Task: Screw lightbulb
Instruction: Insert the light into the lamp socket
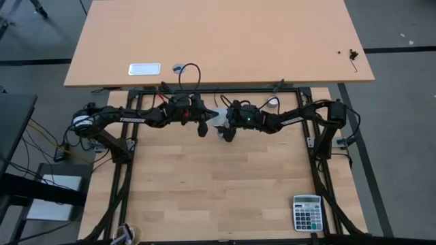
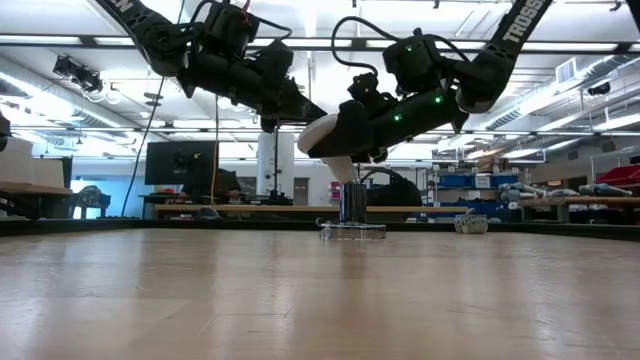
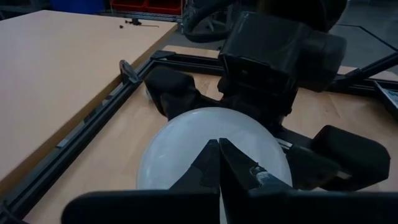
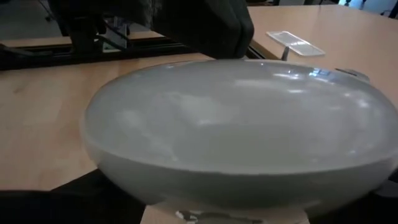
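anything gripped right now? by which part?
The right gripper has its fingers spread around the lightbulb's wide head, above the socket; firm contact cannot be told. The left gripper is shut, holding nothing.

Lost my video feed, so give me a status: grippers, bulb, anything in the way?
Right gripper open wide around white funnel-shaped lightbulb, neck down over the socket. Left gripper shut, tips at the bulb's head. Nothing else near.

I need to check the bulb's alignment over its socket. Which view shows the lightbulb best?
The low view: the lightbulb shows side-on, neck down over the socket. The right wrist view shows only its head, the left wrist view hides part, and the high view mostly hides it.
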`<act>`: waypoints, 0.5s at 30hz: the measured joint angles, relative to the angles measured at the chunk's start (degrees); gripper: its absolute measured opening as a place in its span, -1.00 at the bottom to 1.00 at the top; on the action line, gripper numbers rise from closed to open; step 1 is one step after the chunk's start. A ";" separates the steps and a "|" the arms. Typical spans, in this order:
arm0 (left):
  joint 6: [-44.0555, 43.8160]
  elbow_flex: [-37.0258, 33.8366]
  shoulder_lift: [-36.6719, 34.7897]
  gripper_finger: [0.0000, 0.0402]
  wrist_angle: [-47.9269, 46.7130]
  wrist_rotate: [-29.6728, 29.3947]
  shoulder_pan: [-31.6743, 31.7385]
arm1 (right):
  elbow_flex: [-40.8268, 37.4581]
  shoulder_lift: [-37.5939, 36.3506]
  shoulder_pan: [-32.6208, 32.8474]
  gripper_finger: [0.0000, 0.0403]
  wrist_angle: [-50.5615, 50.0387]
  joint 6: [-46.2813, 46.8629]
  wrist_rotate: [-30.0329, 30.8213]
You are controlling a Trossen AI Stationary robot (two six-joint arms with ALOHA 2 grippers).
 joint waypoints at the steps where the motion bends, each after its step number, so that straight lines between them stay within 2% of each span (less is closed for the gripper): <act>1: 0.00 0.00 0.00 -1.00 0.08 0.00 -0.06 | 0.00 0.00 0.00 0.67 -0.13 0.33 -0.06; 4: 0.03 0.41 0.00 -1.00 -0.15 0.02 -0.18 | -0.04 0.00 0.00 0.54 -0.10 0.72 -0.21; 12: 3.41 4.71 0.00 -1.00 -3.85 0.20 -0.25 | -0.04 0.00 0.00 -0.05 0.66 0.66 -0.19; 15: 4.46 5.65 -0.02 -1.00 -4.28 0.24 -0.25 | -0.04 0.00 0.00 -0.15 0.75 0.66 -0.12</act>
